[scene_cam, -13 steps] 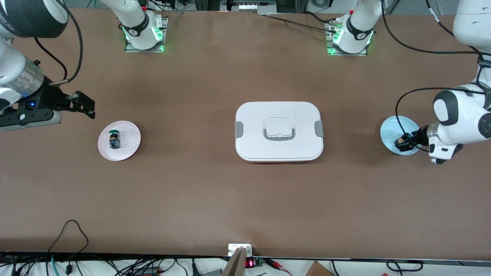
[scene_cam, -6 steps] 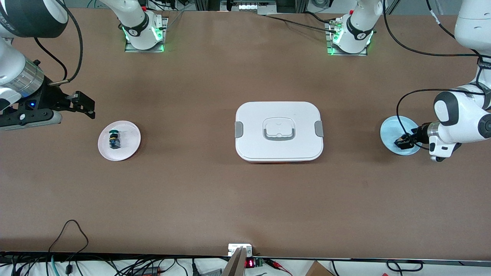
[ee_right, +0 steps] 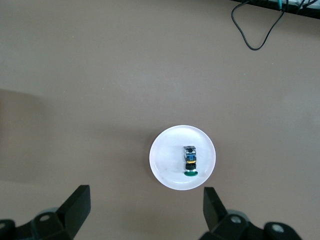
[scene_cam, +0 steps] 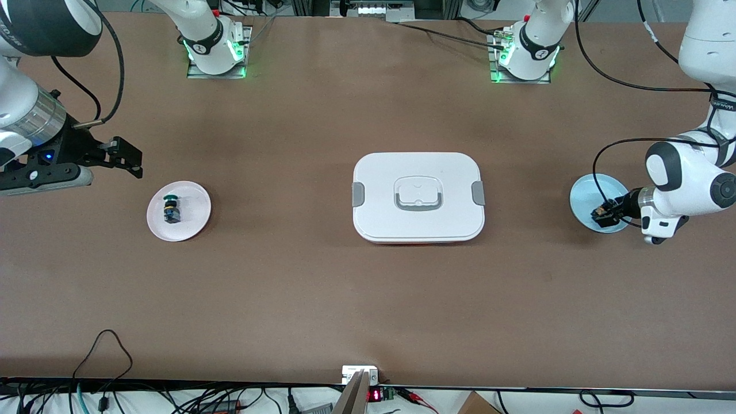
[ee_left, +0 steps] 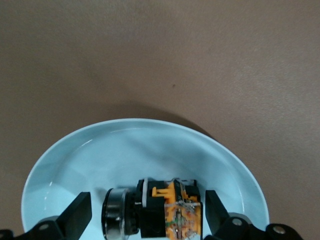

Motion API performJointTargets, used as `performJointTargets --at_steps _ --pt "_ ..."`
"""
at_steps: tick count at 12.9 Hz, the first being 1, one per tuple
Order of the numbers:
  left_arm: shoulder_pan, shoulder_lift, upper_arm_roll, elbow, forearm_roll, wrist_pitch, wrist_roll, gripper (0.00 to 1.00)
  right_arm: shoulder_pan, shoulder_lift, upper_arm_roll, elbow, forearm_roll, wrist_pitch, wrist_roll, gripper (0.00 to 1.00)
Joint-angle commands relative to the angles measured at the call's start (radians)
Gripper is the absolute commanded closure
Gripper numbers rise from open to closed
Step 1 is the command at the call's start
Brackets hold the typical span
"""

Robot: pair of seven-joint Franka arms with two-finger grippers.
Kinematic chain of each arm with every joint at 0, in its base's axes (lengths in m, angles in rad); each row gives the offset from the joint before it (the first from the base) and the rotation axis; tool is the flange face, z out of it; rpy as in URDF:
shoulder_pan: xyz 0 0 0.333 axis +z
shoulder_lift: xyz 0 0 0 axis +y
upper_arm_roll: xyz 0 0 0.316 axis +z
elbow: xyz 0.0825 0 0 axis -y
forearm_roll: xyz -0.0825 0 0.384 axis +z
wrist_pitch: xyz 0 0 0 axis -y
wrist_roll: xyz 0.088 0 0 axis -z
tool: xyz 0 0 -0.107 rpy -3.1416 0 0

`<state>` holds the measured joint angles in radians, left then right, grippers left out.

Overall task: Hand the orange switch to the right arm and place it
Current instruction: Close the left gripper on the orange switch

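Observation:
The orange switch (scene_cam: 600, 213), black with an orange part and a silver ring, lies on its side in the light blue saucer (scene_cam: 586, 192) at the left arm's end of the table. My left gripper (scene_cam: 604, 215) is down at the saucer. In the left wrist view its open fingers (ee_left: 80, 212) straddle the orange switch (ee_left: 170, 207) with a gap on each side, over the saucer (ee_left: 125, 150). My right gripper (scene_cam: 123, 156) is open and empty, waiting in the air beside the pink saucer (scene_cam: 192, 213).
A green-capped black-and-blue switch (scene_cam: 171, 209) lies in the pink saucer, also in the right wrist view (ee_right: 189, 161). A white lidded box (scene_cam: 418, 197) with grey clips sits mid-table. Cables lie along the table edge nearest the front camera.
The left arm's wrist and forearm have shifted slightly at the blue saucer, with the gripper staying at the switch. The right arm has not moved.

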<state>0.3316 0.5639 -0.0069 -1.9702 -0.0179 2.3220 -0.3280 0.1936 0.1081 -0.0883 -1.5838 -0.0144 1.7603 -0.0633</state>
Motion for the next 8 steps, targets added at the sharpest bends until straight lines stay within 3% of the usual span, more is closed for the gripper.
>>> performJointTargets --at_steps 1,4,5,8 --pt "0.009 0.008 -0.007 -0.004 -0.008 0.02 0.024 0.14 0.001 -0.001 0.002 0.01 -0.01 -0.001 0.004 0.0" --pt "0.009 0.001 -0.007 0.002 -0.008 -0.009 0.015 0.43 0.001 -0.001 0.002 0.01 -0.01 -0.001 0.004 0.0" --pt "0.009 -0.001 -0.008 0.004 -0.008 -0.022 0.015 0.48 0.001 -0.001 0.002 0.01 -0.01 -0.001 0.004 0.0" --pt "0.009 -0.044 -0.018 0.013 -0.01 -0.079 0.02 0.48 0.001 -0.002 0.002 0.01 -0.009 -0.001 0.004 0.0"
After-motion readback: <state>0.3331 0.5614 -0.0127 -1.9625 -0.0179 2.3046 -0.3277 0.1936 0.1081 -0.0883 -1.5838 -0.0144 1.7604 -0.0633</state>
